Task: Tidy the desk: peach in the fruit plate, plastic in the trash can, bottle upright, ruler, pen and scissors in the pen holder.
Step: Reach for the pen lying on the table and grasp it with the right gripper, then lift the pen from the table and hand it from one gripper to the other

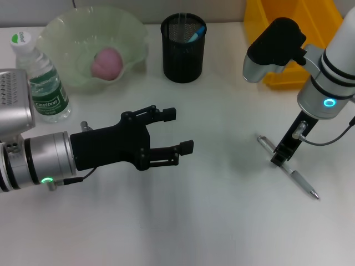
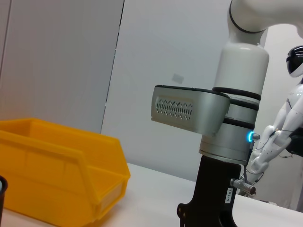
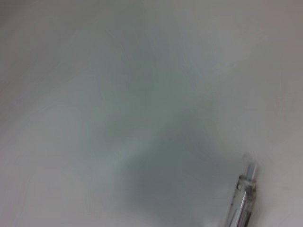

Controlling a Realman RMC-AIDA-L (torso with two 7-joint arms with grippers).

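The right gripper (image 1: 282, 157) is closing its fingers around a silver pen (image 1: 288, 168) lying on the desk's right side; the slim barrel risks rolling free as it lifts.

Place: a robotics lab or test room, staged as an office desk.
Surface: a plain white tabletop (image 1: 183, 221), bare of any paperwork or personal clutter.
Storage: a yellow plastic parts bin (image 1: 294, 33) at the far right edge, the stackable kind seen in workshops and labs; the left wrist view shows it (image 2: 61, 175) too.
Walls: pale grey partition panels (image 2: 57, 61) with a dark seam between them, nothing hanging on them.
Other machines: a small white humanoid robot (image 2: 284, 127) stands in the background past the right arm (image 2: 236, 94).
Desk props: a black mesh pen holder (image 1: 183, 48) stands near the tabletop's far edge.
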